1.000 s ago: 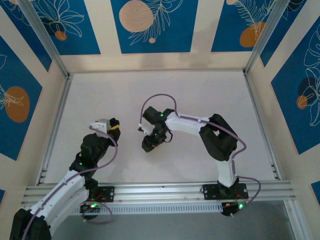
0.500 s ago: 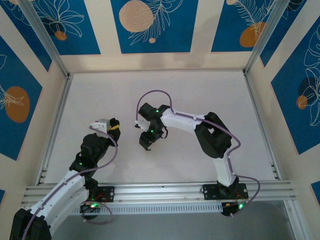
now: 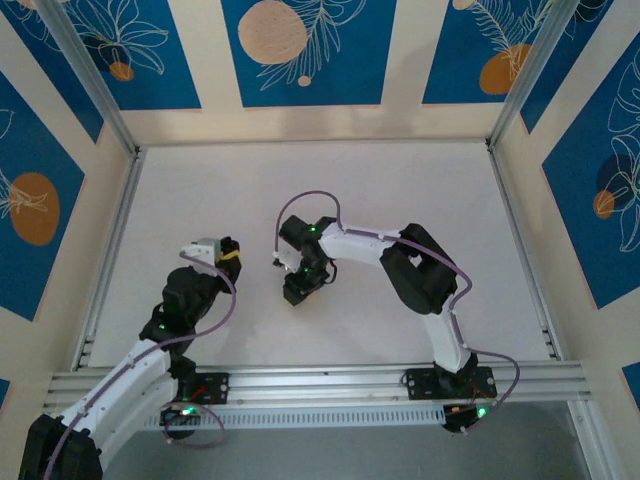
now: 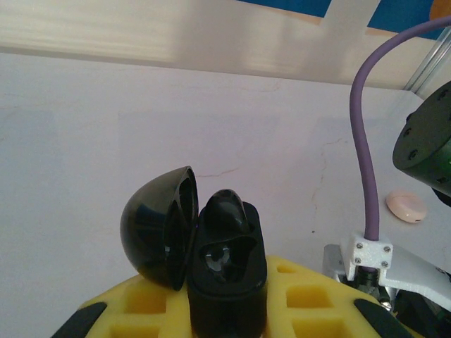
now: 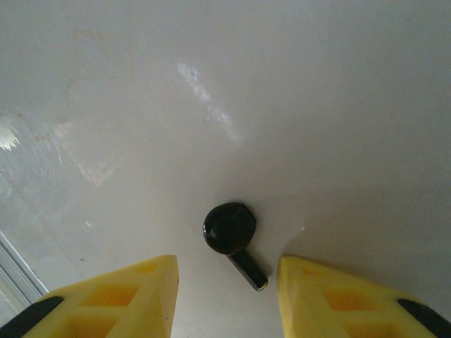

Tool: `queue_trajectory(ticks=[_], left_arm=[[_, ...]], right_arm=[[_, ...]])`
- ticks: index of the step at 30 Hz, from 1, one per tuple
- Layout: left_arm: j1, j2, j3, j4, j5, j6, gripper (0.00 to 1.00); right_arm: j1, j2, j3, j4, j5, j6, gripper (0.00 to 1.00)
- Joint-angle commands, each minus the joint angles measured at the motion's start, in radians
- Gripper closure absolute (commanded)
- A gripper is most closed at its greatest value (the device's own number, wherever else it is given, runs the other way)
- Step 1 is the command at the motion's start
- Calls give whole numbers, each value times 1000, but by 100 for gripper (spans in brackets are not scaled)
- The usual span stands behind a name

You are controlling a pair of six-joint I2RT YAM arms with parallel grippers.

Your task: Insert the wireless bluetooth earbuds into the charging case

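Note:
My left gripper point(image 4: 225, 313) is shut on the black charging case point(image 4: 227, 282), which stands upright between its yellow fingers point(image 4: 303, 299). The case's rounded lid point(image 4: 156, 225) hangs open to the left. A glossy black earbud point(image 4: 236, 208) sits in the far slot, and the near slot point(image 4: 220, 257) looks empty. On the table lies another black earbud point(image 5: 230, 228) with its stem point(image 5: 249, 271) pointing toward me. My right gripper point(image 5: 227, 266) is open, one yellow finger on each side of that earbud and neither touching it. From above, the left gripper point(image 3: 226, 256) and right gripper point(image 3: 298, 288) are close together.
A small pale oval object point(image 4: 406, 205) lies on the white table point(image 3: 400, 180) beside the right arm's purple cable point(image 4: 366, 141). Aluminium rails point(image 3: 320, 380) border the table on the near side and both flanks.
The right arm's wrist has moved lower over the same spot on the table. The left arm and the case have not moved.

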Motion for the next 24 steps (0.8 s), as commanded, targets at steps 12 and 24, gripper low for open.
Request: queue_trajectory(ticks=[12, 24], left_arm=[[12, 8, 16, 24, 15, 4, 80], [12, 5, 18, 15, 16, 4, 80]], right_arm=[[25, -43, -48, 18, -130, 69, 62], [26, -49, 139, -216, 104, 162, 56]])
